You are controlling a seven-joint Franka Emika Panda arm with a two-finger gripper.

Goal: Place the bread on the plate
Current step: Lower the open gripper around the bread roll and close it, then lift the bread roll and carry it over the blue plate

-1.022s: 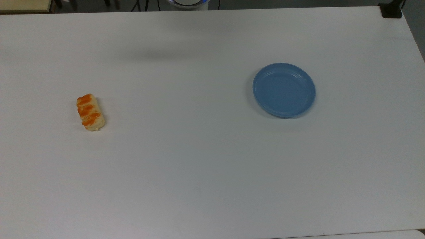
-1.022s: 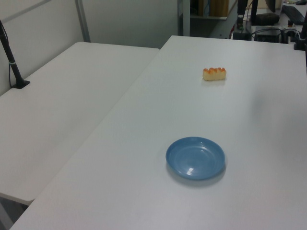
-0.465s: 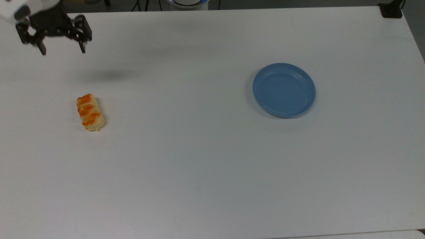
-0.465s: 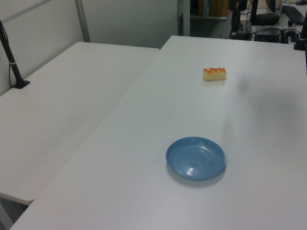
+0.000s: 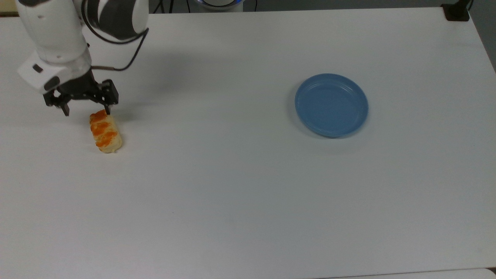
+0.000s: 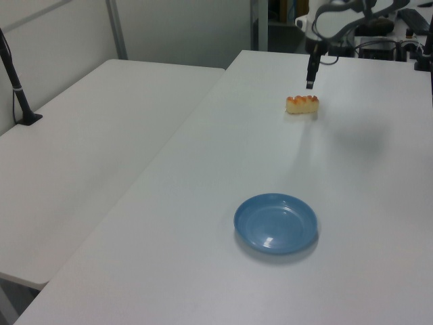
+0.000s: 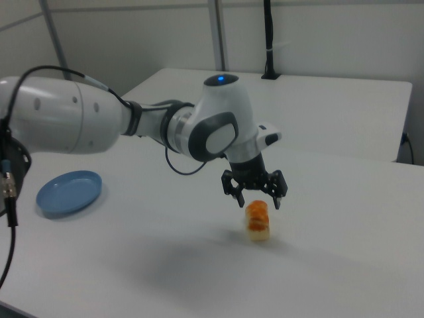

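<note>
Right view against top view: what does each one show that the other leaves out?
The right view gives the arm's long white link and blue-lit joint, and a black pole on the neighbouring table. The top view gives a black clamp at the table's corner. Both share the open black claw above the orange-glazed cream bread roll, the round blue plate and the white table.

Glossy blue plastic plate [image 5: 331,105], matt white table [image 5: 248,193] — smooth, bread [image 5: 105,131] with shiny orange glaze, arm [image 7: 119,119] in glossy white casing
</note>
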